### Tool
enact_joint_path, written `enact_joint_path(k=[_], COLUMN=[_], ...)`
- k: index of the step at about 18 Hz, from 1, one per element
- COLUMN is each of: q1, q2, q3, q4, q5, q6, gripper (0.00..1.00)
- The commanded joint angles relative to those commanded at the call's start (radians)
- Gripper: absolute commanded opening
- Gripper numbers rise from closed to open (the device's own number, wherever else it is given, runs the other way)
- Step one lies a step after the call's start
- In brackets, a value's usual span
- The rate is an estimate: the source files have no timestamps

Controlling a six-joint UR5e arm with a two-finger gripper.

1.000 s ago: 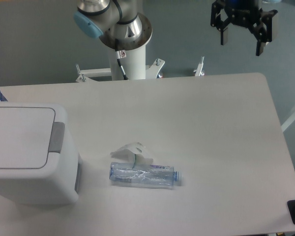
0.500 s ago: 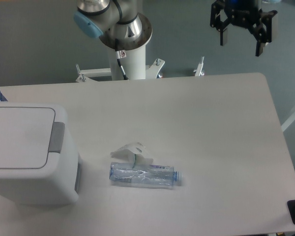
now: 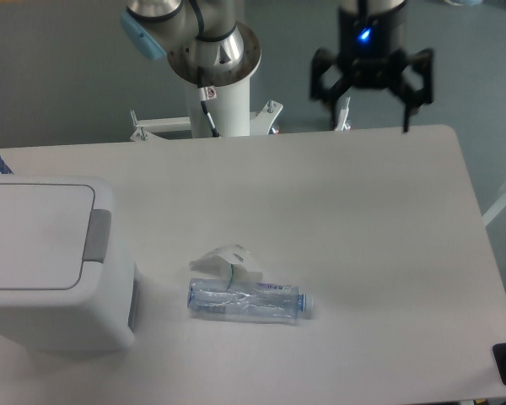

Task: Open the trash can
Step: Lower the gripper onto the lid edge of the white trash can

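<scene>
Start with the trash can (image 3: 46,261), which sits at the near left corner of the table (image 3: 363,245): its flat lid is down and the grey push tab (image 3: 98,234) on its right edge is untouched, so the opening has not begun. Just to the right of the can, a little nearer you, lies a crushed clear bottle (image 3: 244,300) with a scrap of white label (image 3: 223,256) touching its upper side (neither has shifted in the last second).

What has changed is at the far edge. The gripper (image 3: 370,97) has swung leftward, toward the can's side of the table, where a second ago it hung high off the far right corner. Its fingers are spread wide and hold nothing. It is well apart from the can, far to the can's right and behind it.

You can read this as the approach getting under way. The arm must travel most of the table's width before a fingertip can press that tab.
</scene>
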Motion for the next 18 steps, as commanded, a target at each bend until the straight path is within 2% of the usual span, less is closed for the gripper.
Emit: enact_joint_path(k=[3, 5, 8, 14, 18], q1=[-0.071, -0.121, -0.143, -0.169, -0.201], q2=[-0.025, -0.040, -0.049, -0.054, -0.069], q3=[0.002, 0.000, -0.011, -0.012, -0.012], q4=[0.009, 0.026, 0.028, 0.049, 0.057], q5=[-0.002, -0.053, -0.104, -0.210, -0.221], q6=[-0.146, -0.223, -0.327, -0.369, -0.399], gripper=[1.00, 1.00, 1.00, 1.00, 1.00])
